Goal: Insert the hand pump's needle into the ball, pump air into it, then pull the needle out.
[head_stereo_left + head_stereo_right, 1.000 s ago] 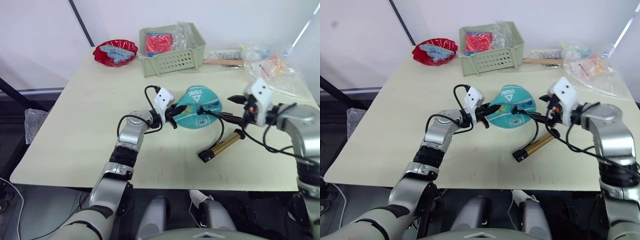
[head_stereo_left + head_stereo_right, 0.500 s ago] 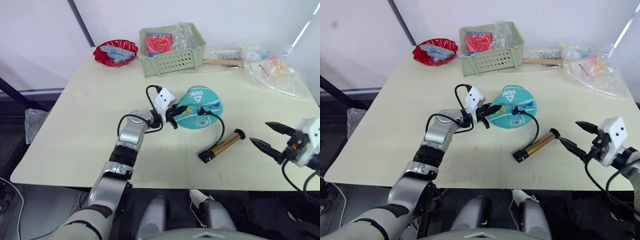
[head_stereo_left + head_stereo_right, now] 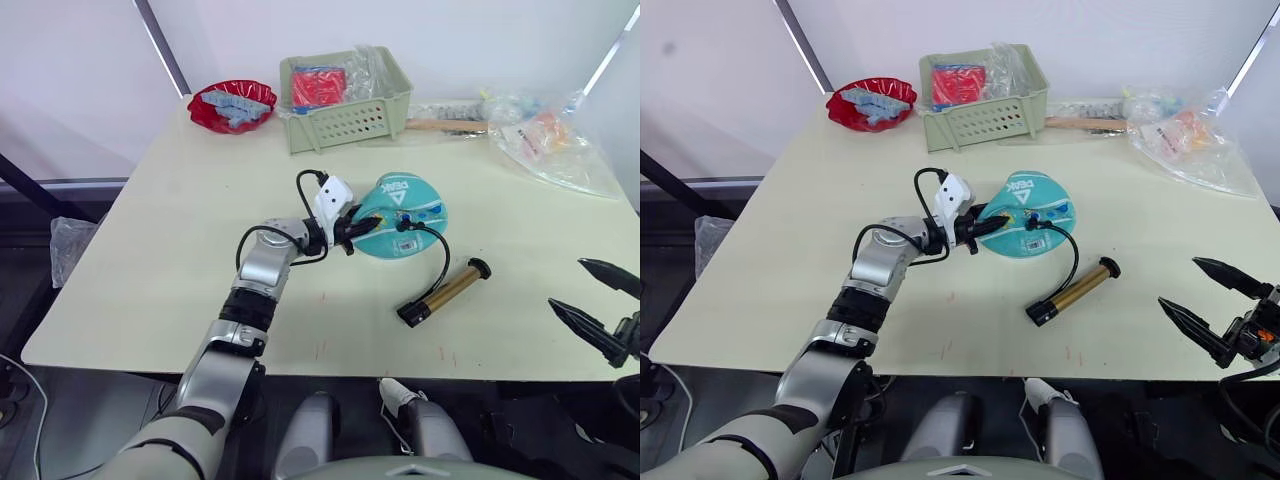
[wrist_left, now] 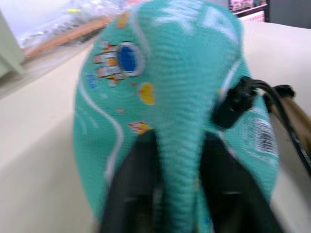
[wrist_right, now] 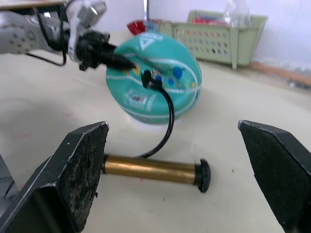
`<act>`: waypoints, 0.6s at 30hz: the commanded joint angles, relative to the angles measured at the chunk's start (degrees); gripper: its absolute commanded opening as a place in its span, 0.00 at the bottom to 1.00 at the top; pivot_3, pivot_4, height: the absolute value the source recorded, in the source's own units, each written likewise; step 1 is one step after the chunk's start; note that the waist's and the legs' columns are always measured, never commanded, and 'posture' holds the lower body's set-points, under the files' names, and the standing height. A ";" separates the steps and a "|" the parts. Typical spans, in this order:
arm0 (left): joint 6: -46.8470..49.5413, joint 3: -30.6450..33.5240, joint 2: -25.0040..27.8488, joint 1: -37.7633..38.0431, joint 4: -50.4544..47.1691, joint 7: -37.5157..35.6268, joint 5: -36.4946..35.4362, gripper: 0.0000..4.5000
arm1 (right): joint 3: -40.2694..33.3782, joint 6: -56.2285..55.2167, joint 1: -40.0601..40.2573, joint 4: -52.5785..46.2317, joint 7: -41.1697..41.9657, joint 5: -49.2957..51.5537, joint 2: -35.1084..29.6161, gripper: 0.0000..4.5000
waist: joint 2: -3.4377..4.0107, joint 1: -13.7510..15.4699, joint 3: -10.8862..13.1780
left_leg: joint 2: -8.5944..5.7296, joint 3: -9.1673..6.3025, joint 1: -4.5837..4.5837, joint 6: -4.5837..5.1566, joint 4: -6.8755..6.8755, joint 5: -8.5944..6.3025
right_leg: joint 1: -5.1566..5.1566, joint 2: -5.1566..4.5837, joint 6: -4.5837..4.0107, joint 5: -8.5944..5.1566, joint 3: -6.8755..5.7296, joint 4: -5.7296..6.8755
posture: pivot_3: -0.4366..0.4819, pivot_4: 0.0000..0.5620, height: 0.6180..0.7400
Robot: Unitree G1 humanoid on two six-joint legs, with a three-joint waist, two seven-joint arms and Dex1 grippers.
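Left hand (image 3: 362, 226) pinching ball (image 3: 405, 216), right hand (image 3: 596, 304) spread

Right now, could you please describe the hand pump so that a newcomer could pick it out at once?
On the beige table, look just in front of the teal ball, toward the robot. The hand pump lies flat there: a brass-gold cylinder with black ends, and a thin black hose loops from it up to the ball.

Left arm reaches forward over the table's middle, left gripper (image 3: 352, 229) pinched shut on a fold of the ball (image 3: 402, 214). Right gripper (image 3: 598, 302) at near right edge, fingers spread wide, holding nothing.
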 commanded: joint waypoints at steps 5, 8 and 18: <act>-0.55 0.74 0.46 -1.28 -1.55 -1.29 -1.48 0.99 | -1.82 -6.46 3.08 0.14 0.12 2.29 0.92 1.00 | 0.01 -0.34 0.06 | 0.01 0.02 -0.01 0.00 0.13 0.00 | 0.00 0.00 0.00 0.01 0.02 0.07 | 0.48 0.27 0.98; -0.69 1.53 0.77 -1.43 -2.93 -1.40 -2.32 0.99 | -1.41 -7.65 4.06 0.20 -0.06 2.68 1.03 1.00 | 0.01 -0.87 0.12 | 0.02 0.03 -0.01 0.00 0.18 0.00 | 0.00 0.01 0.00 0.01 0.04 0.12 | 0.48 0.27 0.98; 1.64 5.38 4.82 -0.54 -12.37 -1.72 -7.46 0.99 | 0.28 -9.67 4.63 0.87 0.07 4.24 1.27 1.00 | -0.04 -0.97 0.45 | 0.12 0.04 0.02 0.00 0.56 0.00 | 0.00 0.06 -0.02 0.01 0.15 0.51 | 0.48 0.27 0.98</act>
